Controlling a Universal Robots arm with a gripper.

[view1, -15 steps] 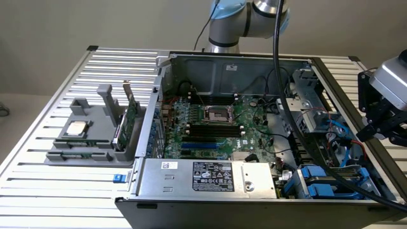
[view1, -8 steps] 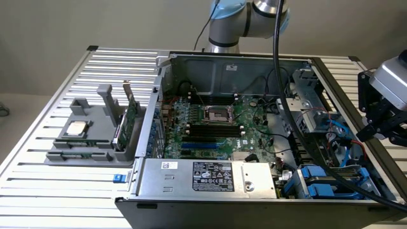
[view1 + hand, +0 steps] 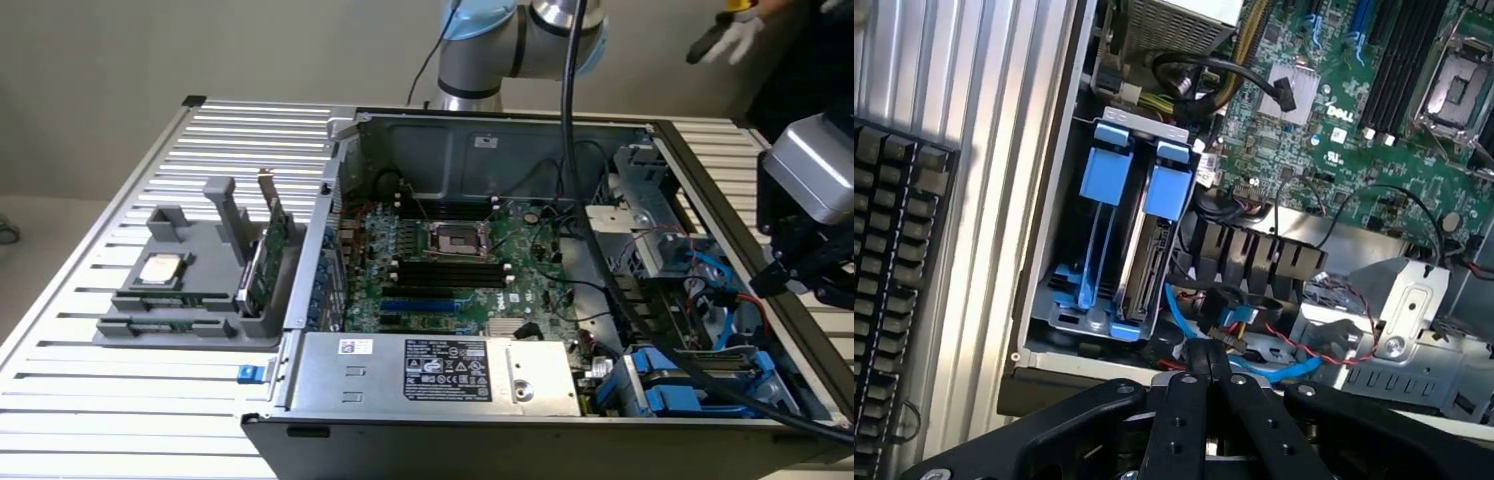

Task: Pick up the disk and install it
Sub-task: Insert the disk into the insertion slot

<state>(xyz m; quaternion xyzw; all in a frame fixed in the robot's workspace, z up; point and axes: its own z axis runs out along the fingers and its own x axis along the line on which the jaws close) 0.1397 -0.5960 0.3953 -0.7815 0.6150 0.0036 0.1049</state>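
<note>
The disk stands on edge in its blue carrier inside the drive cage, in the slot nearer the motherboard; only its dark connector edge shows. The slot beside it holds a blue carrier with bare rails. My gripper is shut with nothing between its fingers and hangs above the cables just off the cage. In the exterior view the gripper hovers over the case's edge at the exterior view's right, above the blue drive bay.
The open computer case lies on a slatted table. A grey fixture holds a processor chip and a green card. A person's hand is at the back. A keyboard lies beside the case.
</note>
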